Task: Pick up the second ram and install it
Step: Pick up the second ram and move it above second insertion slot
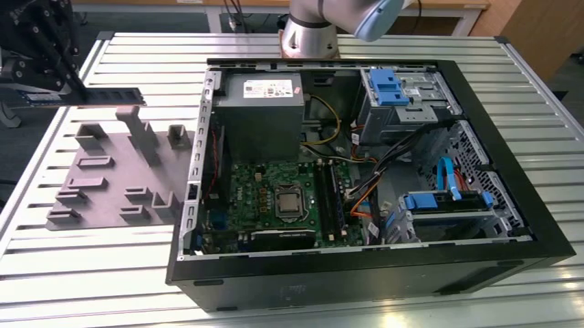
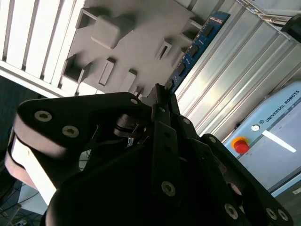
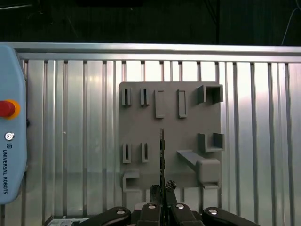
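Hidden or unclear:
- In the exterior view the gripper (image 1: 75, 94) sits at 10 o'clock. Its upper body is cut off by the frame edge.
- The arm's base (image 1: 308, 34) at 12 o'clock is cropped as well.
- In the second wrist view the gripper (image 2: 160, 92) has its own dark housing across the near end of the second ram (image 2: 194, 49). Only the far length of the blue board with its black chips is exposed.
- In the first wrist view the second ram (image 3: 162, 153) is edge-on, a thin dark line rising from the gripper (image 3: 162, 188).
- Whether a stick already sits in the slot rails (image 1: 326, 198) cannot be made out.

Gripper and task item:
- The fingers are clamped on the second ram (image 1: 114, 96), one on each flat face.
- The stick is held level over the far edge of the grey fixture (image 1: 119, 178) and appears clear of its posts.
- It is outside the computer case (image 1: 511, 137), at 9 to 10 o'clock from it.

Containers:
- The computer case lies open on the slatted table (image 1: 91, 273).
- Inside it, the power supply (image 1: 258, 109) is at 11 o'clock and the motherboard (image 1: 264, 205) at 7 o'clock, with the processor socket (image 1: 290, 202) near the board's middle.
- The slot rails run just beside the socket, at its 3 o'clock.
- Blue drive carriers are at 1 o'clock (image 1: 387, 85) and 4 o'clock (image 1: 447, 200), with cables (image 1: 401, 147) between them.
- The grey fixture (image 3: 188, 136) carries raised pockets and slots.
- A light-blue pendant (image 3: 10, 160) with a red button (image 3: 5, 108) lies on the table beside the fixture.
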Motion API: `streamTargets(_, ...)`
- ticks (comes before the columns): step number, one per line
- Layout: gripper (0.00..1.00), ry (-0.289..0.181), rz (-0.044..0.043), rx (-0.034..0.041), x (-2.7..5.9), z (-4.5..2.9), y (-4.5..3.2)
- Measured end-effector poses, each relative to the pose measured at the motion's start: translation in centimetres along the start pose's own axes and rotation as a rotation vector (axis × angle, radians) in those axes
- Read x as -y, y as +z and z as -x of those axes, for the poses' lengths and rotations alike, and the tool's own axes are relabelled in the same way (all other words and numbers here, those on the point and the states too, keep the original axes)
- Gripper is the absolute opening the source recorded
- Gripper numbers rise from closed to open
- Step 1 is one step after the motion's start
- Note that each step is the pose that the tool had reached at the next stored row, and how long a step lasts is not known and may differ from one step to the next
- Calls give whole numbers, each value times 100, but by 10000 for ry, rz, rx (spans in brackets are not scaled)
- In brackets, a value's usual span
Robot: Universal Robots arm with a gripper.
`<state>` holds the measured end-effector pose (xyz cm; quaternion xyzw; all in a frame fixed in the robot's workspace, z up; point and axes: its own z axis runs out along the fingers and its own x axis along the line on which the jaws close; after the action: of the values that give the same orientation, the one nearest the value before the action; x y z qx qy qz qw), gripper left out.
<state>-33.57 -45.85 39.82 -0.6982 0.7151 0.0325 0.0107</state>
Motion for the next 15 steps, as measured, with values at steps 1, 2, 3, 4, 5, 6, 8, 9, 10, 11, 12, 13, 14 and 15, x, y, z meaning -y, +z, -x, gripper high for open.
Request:
streamTargets(1,14,-1,0,0,18,0,0)
streamTargets(2,14,0,0,0,36,1,-1)
streamTargets(3,14,-1,-1,1,56,1,-1)
streamTargets(4,14,0,-1,1,78,2,-2)
streamTargets(5,14,-1,0,1,99,2,-2)
streamTargets(6,14,0,0,0,124,3,-3)
streamTargets(8,14,0,0,0,184,4,-5)
streamTargets(9,14,0,0,0,214,5,-6)
streamTargets(10,14,0,0,0,246,6,-7)
streamTargets(11,14,0,0,0,276,7,-8)
streamTargets(12,14,0,-1,1,304,8,-9)
streamTargets(13,14,-1,0,0,332,8,-10)
streamTargets(14,14,0,-1,1,360,9,-10)
streamTargets(15,14,0,-1,1,389,10,-11)
